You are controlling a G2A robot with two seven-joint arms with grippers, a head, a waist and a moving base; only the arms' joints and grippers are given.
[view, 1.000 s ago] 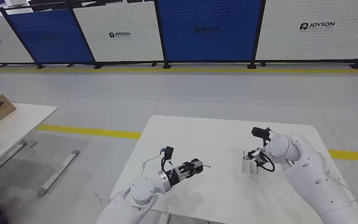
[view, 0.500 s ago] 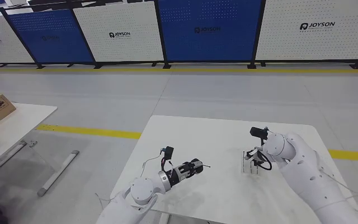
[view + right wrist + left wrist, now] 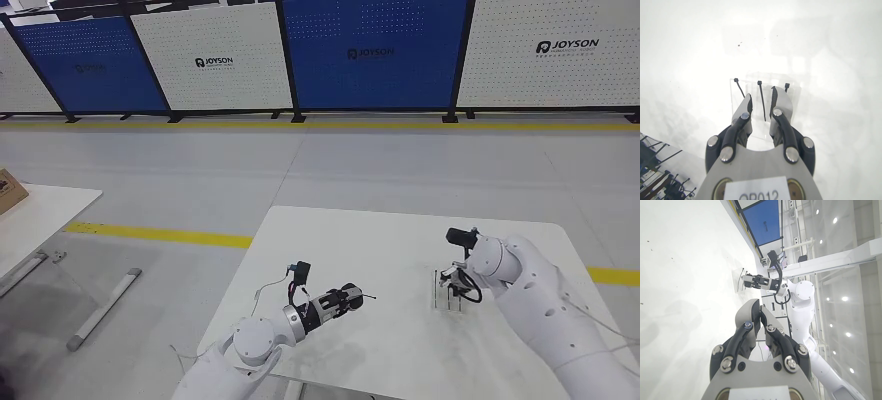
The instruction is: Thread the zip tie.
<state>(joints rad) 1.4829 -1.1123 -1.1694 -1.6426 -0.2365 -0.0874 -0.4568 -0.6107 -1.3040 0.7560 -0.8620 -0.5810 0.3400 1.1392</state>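
Three black zip ties lie side by side on a small clear plate [image 3: 734,102] on the white table [image 3: 380,240]. My right gripper [image 3: 761,92] hangs open just over the plate, its fingers on either side of the middle zip tie [image 3: 762,100]. The left zip tie [image 3: 739,87] lies outside one finger. The third zip tie [image 3: 787,86] is mostly hidden behind the other finger. In the top view the right gripper [image 3: 447,285] is at the table's right part, over the plate [image 3: 441,300]. My left gripper [image 3: 760,311] is shut, well above bare table near the front [image 3: 352,296].
The left wrist view shows the right gripper [image 3: 745,281] at the plate [image 3: 735,283], close to the table's far edge. A few dark specks [image 3: 738,45] dot the tabletop. Bare table lies between the two arms.
The right arm has edged slightly left over the plate. The left arm has stayed where it was.
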